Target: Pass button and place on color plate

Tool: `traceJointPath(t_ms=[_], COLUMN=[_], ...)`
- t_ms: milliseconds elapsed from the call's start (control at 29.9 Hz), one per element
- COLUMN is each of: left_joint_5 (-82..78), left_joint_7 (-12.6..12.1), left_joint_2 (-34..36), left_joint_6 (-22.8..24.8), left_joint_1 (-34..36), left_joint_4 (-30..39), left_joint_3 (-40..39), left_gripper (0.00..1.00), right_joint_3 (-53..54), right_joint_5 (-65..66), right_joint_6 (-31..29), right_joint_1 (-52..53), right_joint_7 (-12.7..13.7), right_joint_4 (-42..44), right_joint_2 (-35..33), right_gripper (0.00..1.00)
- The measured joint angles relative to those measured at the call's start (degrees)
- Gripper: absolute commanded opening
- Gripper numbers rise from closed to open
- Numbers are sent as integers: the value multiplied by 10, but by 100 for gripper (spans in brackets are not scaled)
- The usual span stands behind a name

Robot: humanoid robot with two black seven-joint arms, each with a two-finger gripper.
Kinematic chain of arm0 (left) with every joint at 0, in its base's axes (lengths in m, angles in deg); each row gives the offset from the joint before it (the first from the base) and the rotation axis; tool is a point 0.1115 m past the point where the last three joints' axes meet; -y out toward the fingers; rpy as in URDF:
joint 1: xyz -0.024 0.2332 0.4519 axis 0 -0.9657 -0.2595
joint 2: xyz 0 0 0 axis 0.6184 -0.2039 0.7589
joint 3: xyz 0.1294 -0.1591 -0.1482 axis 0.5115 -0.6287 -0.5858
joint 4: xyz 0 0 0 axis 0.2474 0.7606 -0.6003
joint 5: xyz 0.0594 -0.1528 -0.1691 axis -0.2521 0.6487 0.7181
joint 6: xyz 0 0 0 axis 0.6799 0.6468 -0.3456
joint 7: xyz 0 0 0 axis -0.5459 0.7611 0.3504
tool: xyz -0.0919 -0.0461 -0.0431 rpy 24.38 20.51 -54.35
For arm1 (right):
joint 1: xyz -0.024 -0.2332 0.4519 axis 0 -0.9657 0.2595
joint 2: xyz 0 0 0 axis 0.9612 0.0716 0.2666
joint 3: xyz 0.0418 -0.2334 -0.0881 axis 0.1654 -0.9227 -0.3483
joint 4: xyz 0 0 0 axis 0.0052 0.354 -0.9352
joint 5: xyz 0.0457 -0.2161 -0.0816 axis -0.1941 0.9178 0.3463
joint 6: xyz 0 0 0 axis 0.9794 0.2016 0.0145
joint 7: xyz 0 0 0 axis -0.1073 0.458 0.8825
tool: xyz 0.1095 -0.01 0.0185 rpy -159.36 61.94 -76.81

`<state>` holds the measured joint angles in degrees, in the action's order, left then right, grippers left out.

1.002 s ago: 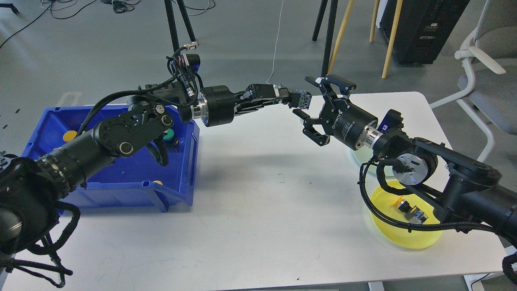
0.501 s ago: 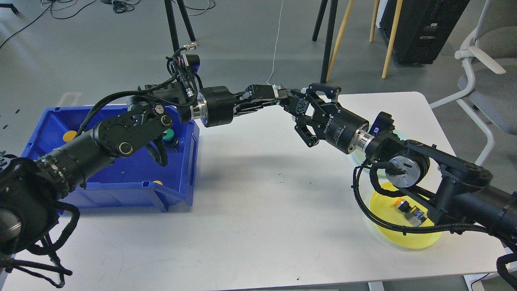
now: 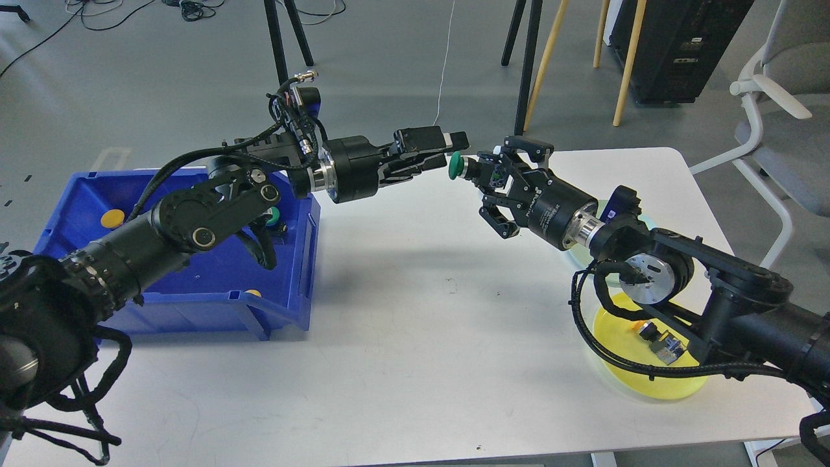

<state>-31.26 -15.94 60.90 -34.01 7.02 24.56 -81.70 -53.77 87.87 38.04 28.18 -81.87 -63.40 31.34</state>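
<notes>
The green-capped push button (image 3: 462, 166) is held above the white tabletop (image 3: 415, 311) in the closed fingers of the right gripper (image 3: 496, 178), cap toward the left gripper (image 3: 447, 149), whose fingers appear parted, just clear. The plates lie rightward, behind the right arm.

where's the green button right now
In the head view the green button is up in mid-air above the far middle of the white table, held by the right gripper, just off the tips of the left gripper.
</notes>
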Motion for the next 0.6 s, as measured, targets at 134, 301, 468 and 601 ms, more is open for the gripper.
traceJointPath(t_ms=[134,301,468,601], left_joint_5=[13,17,19,19], left_joint_7=[0,0,0,0], left_joint_2=[0,0,0,-3], left_joint_6=[0,0,0,0], left_joint_1=[-1,-5,-5,-5], left_joint_4=[-1,-1,-1,-1], left_joint_3=[0,1,1,1], left_gripper=[78,79,79,79], right_joint_3=[33,106,116,91], right_joint_5=[-6,-20,-15,0], right_joint_6=[23,145,319,373], right_joint_1=[-23,-71,-80,-74], right_joint_7=[-1,-1,3,6], right_joint_4=[17,49,114,182], right_joint_2=[-1,-2,1,15], right_gripper=[1,1,1,11])
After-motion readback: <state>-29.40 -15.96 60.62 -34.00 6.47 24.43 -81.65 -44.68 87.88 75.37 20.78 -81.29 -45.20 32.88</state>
